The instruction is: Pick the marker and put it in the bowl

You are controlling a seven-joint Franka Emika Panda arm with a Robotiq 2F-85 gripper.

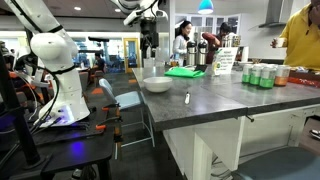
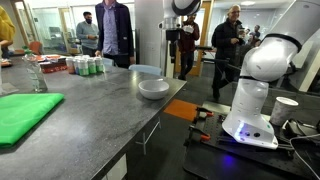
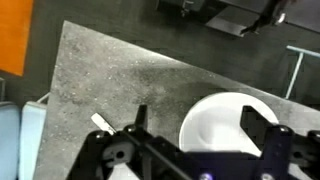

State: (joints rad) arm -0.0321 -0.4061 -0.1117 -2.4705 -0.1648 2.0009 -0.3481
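The white bowl [image 1: 157, 84] sits near the counter's edge and shows in both exterior views [image 2: 153, 88]. The marker [image 1: 186, 98], a small whitish stick, lies on the grey counter a little away from the bowl. In the wrist view the bowl [image 3: 222, 118] lies below and between the fingers, and the marker [image 3: 101, 122] lies outside one finger. My gripper [image 1: 150, 42] hangs high above the bowl, open and empty, as also seen in the wrist view [image 3: 197, 122]. I cannot make out the marker in the exterior view that shows the cloth up close.
A folded green cloth [image 1: 185, 71] lies behind the bowl, also seen in an exterior view [image 2: 25, 112]. Cans [image 1: 260, 76] and bottles stand further back on the counter. People stand in the background. The counter edge runs close to the bowl.
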